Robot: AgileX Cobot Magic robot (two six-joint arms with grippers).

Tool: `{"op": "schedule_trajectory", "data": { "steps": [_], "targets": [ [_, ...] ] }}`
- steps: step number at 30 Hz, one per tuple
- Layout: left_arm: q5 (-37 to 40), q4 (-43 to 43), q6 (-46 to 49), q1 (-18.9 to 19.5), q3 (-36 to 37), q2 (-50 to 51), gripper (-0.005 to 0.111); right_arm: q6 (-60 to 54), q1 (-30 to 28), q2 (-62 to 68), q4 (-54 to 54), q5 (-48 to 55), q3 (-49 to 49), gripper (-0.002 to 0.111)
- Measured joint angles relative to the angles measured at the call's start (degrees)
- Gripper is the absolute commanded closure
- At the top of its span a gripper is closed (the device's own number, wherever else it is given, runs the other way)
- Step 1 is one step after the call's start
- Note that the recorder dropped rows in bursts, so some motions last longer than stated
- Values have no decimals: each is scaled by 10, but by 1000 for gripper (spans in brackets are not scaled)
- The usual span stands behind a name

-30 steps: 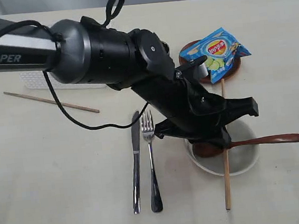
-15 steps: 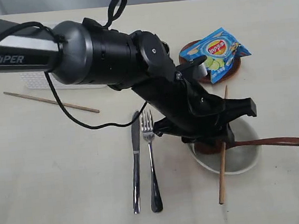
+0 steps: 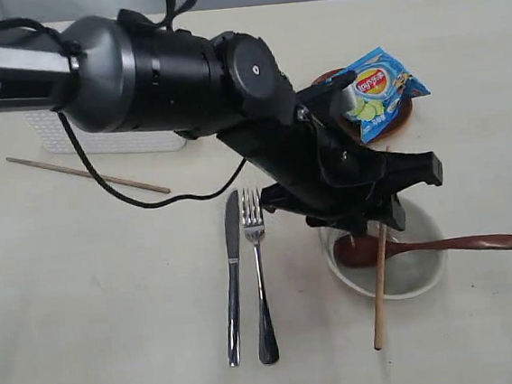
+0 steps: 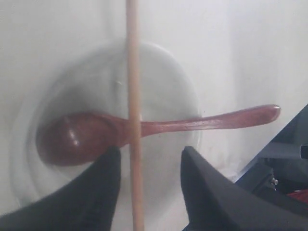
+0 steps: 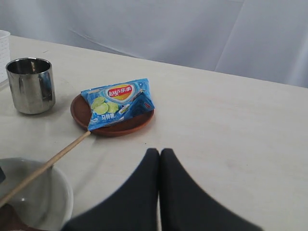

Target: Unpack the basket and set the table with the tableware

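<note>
Left fingers [image 4: 96, 192] are hanging wide apart either side of the chopstick [image 4: 132, 96], not pinching it. It's lying across the spoon [image 4: 192, 126] and bowl [image 4: 185, 91] on the counter [image 3: 113, 306]. Right fingers [image 5: 144, 192] are sitting pressed together, holding nothing. I'm guessing we're mid chopstick-placing, and next it's needing to lift clear and grab the other chopstick [image 3: 87, 175] by the basket [image 3: 97, 139].

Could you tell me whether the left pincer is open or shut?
Open: fingers of the left pincer stand apart, the chopstick between them.
</note>
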Motion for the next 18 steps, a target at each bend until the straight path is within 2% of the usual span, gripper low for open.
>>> {"op": "schedule_trajectory", "data": {
  "steps": [3, 9, 12, 16, 18],
  "targets": [
    [0, 44, 0, 0, 0, -27, 67, 0, 0, 0, 0, 0, 0, 108],
    [18, 191, -7, 0, 0, -88, 68, 0, 0, 0, 0, 0, 0, 108],
    [56, 307, -25, 0, 0, -125, 68, 0, 0, 0, 0, 0, 0, 108],
    [159, 526, -63, 0, 0, -165, 68, 1, 0, 0, 0, 0, 0, 108],
    [212, 608, -64, 6, 0, -177, 68, 1, 0, 0, 0, 0, 0, 108]
  ]
}}
